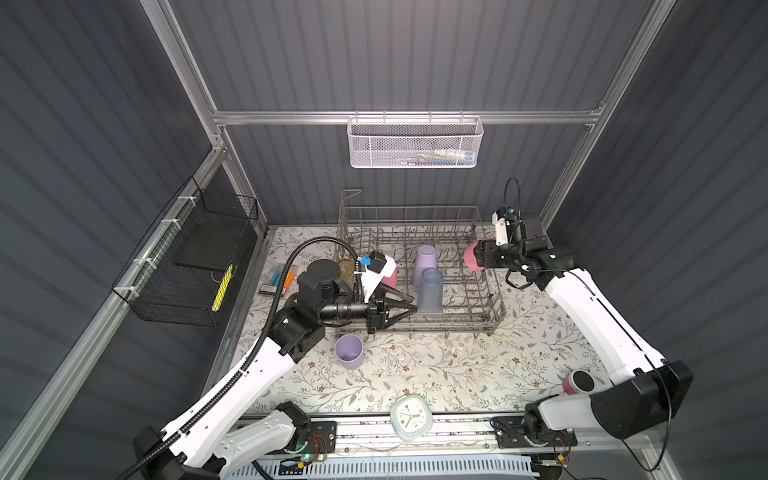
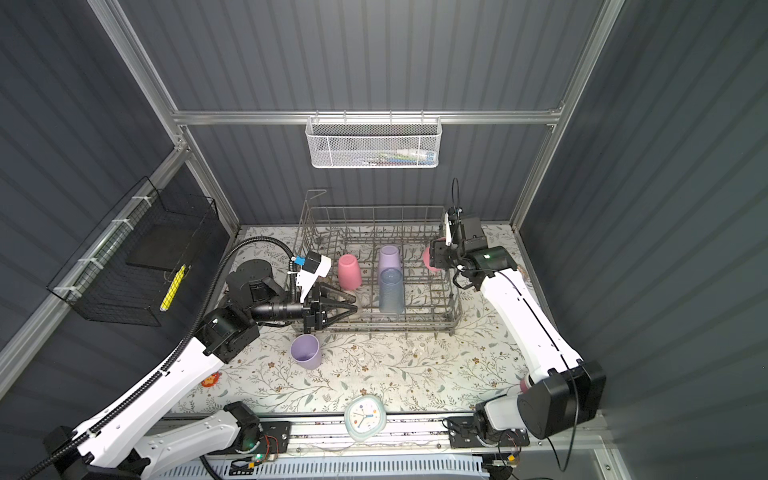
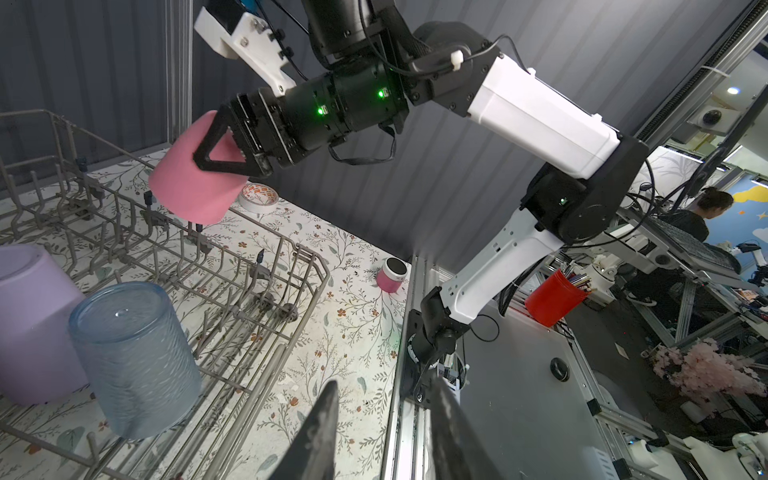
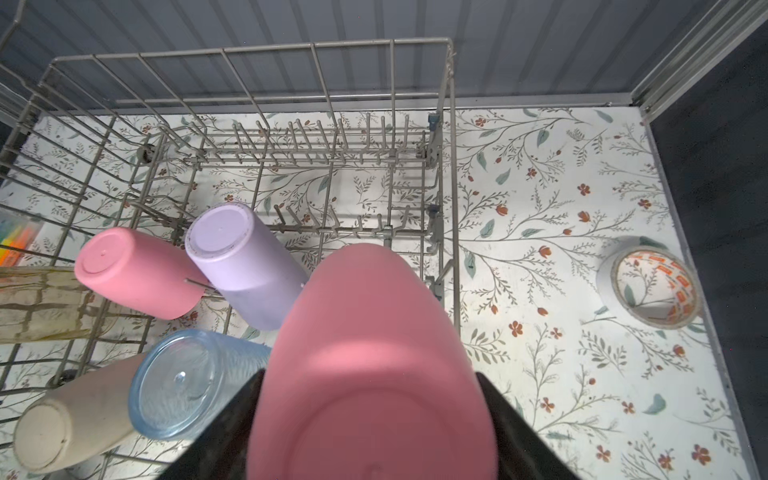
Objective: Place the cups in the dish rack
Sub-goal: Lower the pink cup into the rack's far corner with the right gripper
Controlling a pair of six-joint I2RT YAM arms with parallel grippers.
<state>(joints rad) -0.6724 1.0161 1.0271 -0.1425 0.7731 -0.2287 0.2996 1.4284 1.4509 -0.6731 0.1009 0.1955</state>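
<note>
Top views, both: dish rack (image 1: 409,208), grey wire, standing at the back of the floral desk (image 1: 457,374).

Held in the rack, mouth down among the tines:
- lilac cup (image 1: 424,258), mid-rack.
- tall blue cup (image 1: 430,291), just in front of the lilac one.
- pink cup (image 2: 349,272), to the left of those two.
- beige cup (image 4: 62,419), tilted, beside the blue cup on the side nearer the left arm.
- yellowish patterned glass (image 1: 345,266), at the rack's left end, largely hidden by the left arm.

Outside the rack:
- second lilac cup (image 1: 349,351), upright, mouth up, on the desk just before the rack's front left corner.
- second pink cup (image 3: 195,183), pinched between the right fingers (image 3: 200,161), held tilted in the air above the tines at the rack's right end.

Left fingers (image 3: 320,432): spread partway, nothing between them, reaching over the rack's front left part, tips near the blue cup.

Sundries:
- tape roll (image 4: 685,299), on the desk right of the rack.
- small pink cylinder (image 1: 575,382), black end, near the right arm's base.
- clock (image 1: 410,417), at the desk's front edge.
- white mesh basket (image 1: 415,143), on the back wall.
- black wire basket (image 1: 187,266), on the left wall.
</note>
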